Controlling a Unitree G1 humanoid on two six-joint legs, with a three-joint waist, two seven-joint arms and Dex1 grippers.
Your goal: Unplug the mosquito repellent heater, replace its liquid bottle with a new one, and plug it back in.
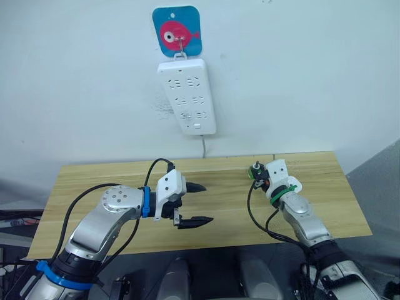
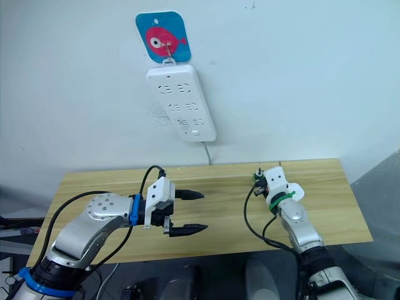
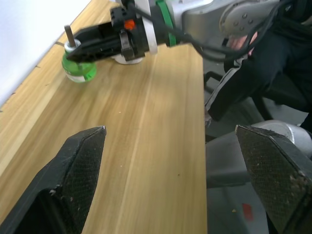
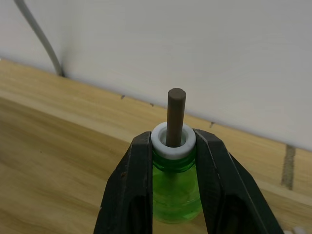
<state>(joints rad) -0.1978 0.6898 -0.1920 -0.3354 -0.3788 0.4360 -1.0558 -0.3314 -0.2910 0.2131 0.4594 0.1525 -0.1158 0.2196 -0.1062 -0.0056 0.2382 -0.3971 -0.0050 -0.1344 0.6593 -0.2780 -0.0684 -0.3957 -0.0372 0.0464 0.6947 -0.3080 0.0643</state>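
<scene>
A green liquid bottle [image 4: 173, 195] with a white collar and a brown wick stands upright near the table's back edge. My right gripper [image 4: 173, 146] is shut on its neck, and the same bottle [image 3: 80, 68] shows far off at the top left in the left wrist view. Left of it, my left gripper [image 1: 206, 203] hangs open over the middle of the wooden table [image 1: 112, 181], holding nothing. A small white rounded piece [image 1: 292, 185] lies just beside my right wrist; I cannot tell whether it is the mosquito repellent heater.
On the wall above the table hangs a long white power strip [image 1: 187, 94] from a blue fish hook plate [image 1: 177, 30]. Nothing is plugged into it. Its grey cable [image 1: 204, 147] drops behind the table. The table's right end lies just beyond my right arm.
</scene>
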